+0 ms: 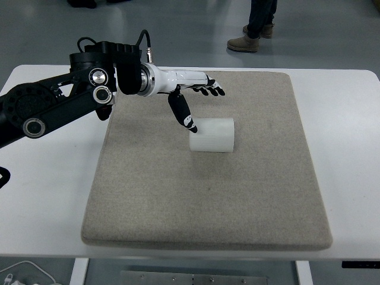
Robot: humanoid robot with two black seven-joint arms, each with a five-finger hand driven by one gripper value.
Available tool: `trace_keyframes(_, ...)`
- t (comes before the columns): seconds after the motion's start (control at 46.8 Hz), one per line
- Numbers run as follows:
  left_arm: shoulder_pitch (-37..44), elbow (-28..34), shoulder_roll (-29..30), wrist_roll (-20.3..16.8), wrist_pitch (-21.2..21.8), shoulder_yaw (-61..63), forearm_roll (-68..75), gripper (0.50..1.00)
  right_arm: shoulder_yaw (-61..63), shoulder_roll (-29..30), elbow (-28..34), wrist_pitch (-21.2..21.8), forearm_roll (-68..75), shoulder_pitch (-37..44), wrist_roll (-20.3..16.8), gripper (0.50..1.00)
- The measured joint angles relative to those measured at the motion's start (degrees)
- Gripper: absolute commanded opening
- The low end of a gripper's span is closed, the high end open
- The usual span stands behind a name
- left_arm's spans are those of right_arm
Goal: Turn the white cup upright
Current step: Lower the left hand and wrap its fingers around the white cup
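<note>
At the far left of the frame the left arm (53,110) comes in, black and heavy-jointed, reaching across the white surface (41,202) toward the centre. A bit of white cable (24,274) shows at the lower left corner, cut off by the edge.

Moving right, the left hand (190,95) hangs over the upper part of the grey mat (178,202). Its fingers (211,89) are stretched out and released, holding nothing, while the thumb (183,113) points down toward the cup's left end. Whether the thumb tip actually touches the cup I cannot tell from here; it looks to be at or just beside the rim.

Just right of that, a little above the middle of the frame, the white cup (212,135) lies on its side on the mat, long axis running left to right. So the flip looks not yet done: the cup is not grasped and not upright, and the whole of taking hold, tipping and setting it down is left, as I judge it.

Which end is the mouth is hard to make out. At the top right, a person's legs and boots (252,35) stand on the floor, cut off above. The right arm is out of sight.
</note>
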Motion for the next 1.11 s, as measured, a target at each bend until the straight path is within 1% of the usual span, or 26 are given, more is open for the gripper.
trace_keyframes(0.235,0.06,0.62,-2.44,1.09,-0.33,1.68,0.12,0.962,0.0,0.0,0.0,0.02,0.0,0.0,0.0,0.93)
trace_keyframes(0.427,0.99,3.17,-5.46,1.12,-0.32,1.92,4.26,0.96,0.0,0.0,-0.01,0.04,0.0,0.0,0.0,0.93)
trace_keyframes(0.747,1.36,6.7,-9.63,0.96,0.18,1.84,5.99,0.96,0.0,0.0,-0.02,-0.01,0.0,0.02,0.0,0.93)
trace_keyframes(1.11,3.27,9.69,-12.58,0.85,0.42,1.88,7.88,0.96,0.0,0.0,-0.05,-0.02,-0.01,0.0,0.0,0.93)
